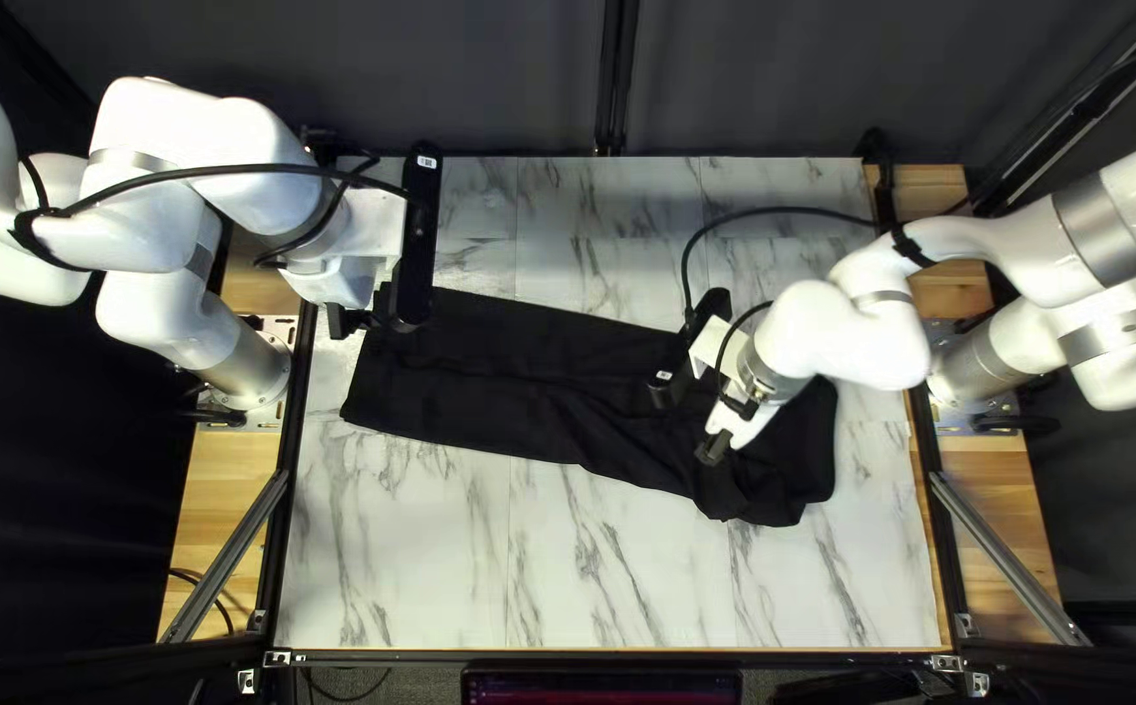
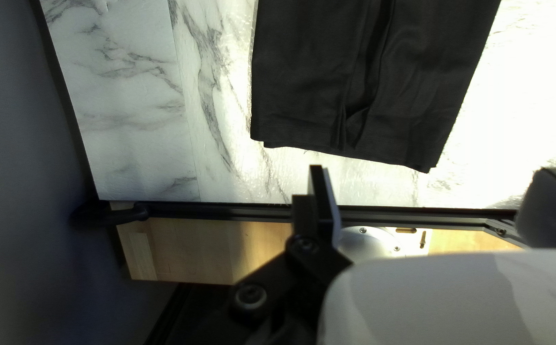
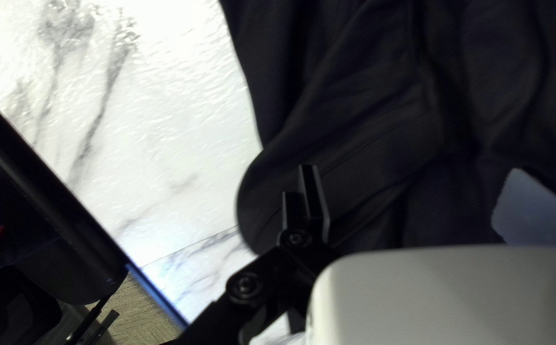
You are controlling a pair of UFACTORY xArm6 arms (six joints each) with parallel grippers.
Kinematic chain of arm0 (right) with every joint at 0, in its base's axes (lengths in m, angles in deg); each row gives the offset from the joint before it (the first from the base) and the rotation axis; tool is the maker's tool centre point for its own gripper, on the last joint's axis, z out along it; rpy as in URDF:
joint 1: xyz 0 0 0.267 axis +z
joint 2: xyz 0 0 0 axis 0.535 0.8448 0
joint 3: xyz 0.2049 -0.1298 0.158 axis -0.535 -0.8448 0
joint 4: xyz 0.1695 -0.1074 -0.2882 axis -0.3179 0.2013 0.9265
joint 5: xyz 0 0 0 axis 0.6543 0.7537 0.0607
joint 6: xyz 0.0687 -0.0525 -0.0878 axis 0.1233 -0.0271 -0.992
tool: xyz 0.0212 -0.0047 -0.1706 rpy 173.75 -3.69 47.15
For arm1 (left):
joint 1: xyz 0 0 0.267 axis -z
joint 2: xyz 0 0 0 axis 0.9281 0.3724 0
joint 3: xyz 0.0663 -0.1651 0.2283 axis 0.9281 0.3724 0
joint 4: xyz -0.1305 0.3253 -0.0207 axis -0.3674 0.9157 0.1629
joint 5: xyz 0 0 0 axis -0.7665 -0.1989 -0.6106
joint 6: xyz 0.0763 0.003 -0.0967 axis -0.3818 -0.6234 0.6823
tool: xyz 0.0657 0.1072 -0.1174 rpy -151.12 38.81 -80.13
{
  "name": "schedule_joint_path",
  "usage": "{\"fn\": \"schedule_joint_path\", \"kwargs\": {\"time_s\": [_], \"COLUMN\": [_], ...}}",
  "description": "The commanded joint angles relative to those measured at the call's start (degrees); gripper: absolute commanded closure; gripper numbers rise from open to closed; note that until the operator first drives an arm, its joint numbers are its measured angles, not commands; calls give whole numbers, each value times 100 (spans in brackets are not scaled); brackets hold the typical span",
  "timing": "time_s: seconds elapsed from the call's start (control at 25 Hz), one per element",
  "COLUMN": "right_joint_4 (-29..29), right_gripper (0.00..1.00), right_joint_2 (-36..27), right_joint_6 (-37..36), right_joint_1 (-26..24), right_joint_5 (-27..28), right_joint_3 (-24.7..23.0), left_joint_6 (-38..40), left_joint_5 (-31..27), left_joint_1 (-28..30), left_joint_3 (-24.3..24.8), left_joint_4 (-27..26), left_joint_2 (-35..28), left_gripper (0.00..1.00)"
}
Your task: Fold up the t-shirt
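The black t-shirt [image 1: 503, 379] lies across the middle of the marble-patterned table [image 1: 398, 575] in a long strip, sloping a little toward the near edge as it runs right in the top left view. Its left end is narrow and fairly flat, with straight layered edges and a crease running lengthwise; its right end is wider and bunched, with a rounded fold at the near side.

The left gripper [image 1: 362, 319] is near the narrow end. Its wrist view shows the fingers [image 2: 324, 198] standing wide apart with nothing held, the layered hem lying ahead of them. Past the table's edge there, a black rail [image 2: 227, 210] runs alongside a wooden board [image 2: 188, 246].

The right gripper [image 1: 724, 428] is over the bunched end, also spread wide and holding nothing. One finger [image 3: 315, 198] overlaps the rounded fold in its wrist view; it may be touching the cloth, though the angle makes that hard to judge.

Behind the table's far edge hangs the dark curtain [image 1: 333, 65], and a screen [image 1: 600, 687] sits at the near edge.
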Motion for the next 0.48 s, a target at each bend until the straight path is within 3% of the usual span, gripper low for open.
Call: {"fn": "schedule_joint_path", "kwargs": {"time_s": [0.04, 0.16, 0.28, 0.32, 0.36, 0.4, 0.48], "right_joint_4": [-461, -690, -862, -874, -863, -847, -735], "right_gripper": [0, 3, 23, 23, 46, 84, 95], "right_joint_2": [185, 278, 341, 341, 315, 293, 203], "right_joint_6": [-443, -584, -658, -648, -603, -571, -426], "right_joint_1": [28, 121, 215, 235, 264, 277, 299], "right_joint_5": [-178, -247, -321, -333, -346, -352, -336], "right_joint_3": [-4, 8, 4, -2, -22, -37, -69], "left_joint_6": [0, 0, 0, 0, 0, 0, 0], "left_joint_5": [0, 0, 0, 0, 0, 0, 0], "left_joint_1": [0, 0, 0, 0, 0, 0, 0], "left_joint_3": [0, 0, 0, 0, 0, 0, 0], "left_joint_4": [0, 0, 0, 0, 0, 0, 0], "left_joint_2": [0, 0, 0, 0, 0, 0, 0], "left_gripper": [0, 0, 0, 0, 0, 0, 0]}}
